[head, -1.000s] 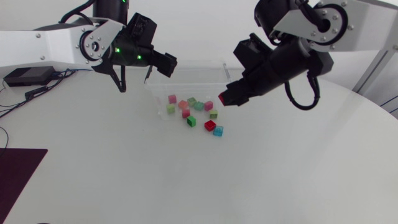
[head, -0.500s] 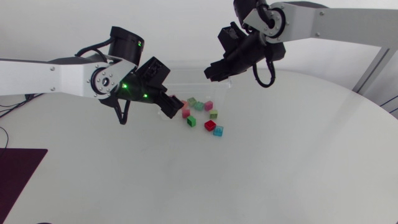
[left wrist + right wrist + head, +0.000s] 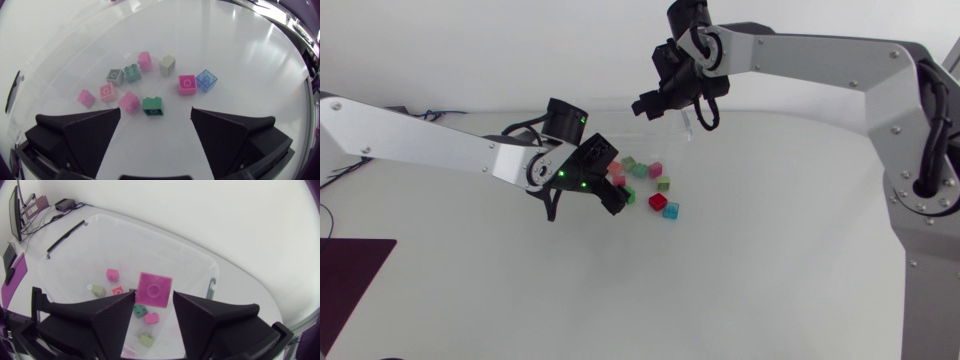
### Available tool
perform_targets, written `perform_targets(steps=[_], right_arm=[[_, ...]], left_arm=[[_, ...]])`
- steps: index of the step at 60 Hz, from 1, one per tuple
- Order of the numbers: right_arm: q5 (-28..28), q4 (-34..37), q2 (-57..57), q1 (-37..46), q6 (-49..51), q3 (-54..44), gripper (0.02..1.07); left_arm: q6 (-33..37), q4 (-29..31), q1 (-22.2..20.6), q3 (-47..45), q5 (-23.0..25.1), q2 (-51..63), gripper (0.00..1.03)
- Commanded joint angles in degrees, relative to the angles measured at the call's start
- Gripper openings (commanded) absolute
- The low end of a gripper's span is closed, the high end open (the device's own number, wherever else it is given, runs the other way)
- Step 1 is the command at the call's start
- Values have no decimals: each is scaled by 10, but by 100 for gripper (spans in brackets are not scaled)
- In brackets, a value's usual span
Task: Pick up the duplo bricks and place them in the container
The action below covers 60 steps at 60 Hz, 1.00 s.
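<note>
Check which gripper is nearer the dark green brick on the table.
Left. The left gripper has the dark green brick just ahead of the tips of its open fingers. The right gripper is away over the container, holding a pink brick.

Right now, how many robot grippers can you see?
2. The left gripper, open, is over the loose bricks; the right gripper is above the container, a brick between its fingers.

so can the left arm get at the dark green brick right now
Probably yes: the left gripper is open, and the dark green brick lies just ahead of its fingers with nothing on top. The pink brick beside it is close and might get nudged.
</note>
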State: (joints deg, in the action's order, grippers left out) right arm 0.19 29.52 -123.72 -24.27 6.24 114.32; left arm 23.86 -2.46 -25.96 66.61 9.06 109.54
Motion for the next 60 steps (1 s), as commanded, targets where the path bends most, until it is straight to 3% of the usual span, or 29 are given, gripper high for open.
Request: perform_targets(steps=[1, 9, 16, 32, 60], right_arm=[[8, -5, -11, -4, -4, 14, 98], [6, -50, 52, -8, -5, -67, 100], [1, -111, 152, -15, -5, -198, 100], [-58, -180, 351, 1, 0, -435, 100], [-155, -191, 515, 83, 23, -623, 100]], left_arm=[[1, -21, -7, -10, -3, 31, 98], [-5, -45, -9, -7, -13, 50, 98], [-5, -67, -15, -6, -24, 73, 98], [-14, -95, -14, 19, -41, 120, 98], [-21, -103, 9, 59, -41, 160, 98]])
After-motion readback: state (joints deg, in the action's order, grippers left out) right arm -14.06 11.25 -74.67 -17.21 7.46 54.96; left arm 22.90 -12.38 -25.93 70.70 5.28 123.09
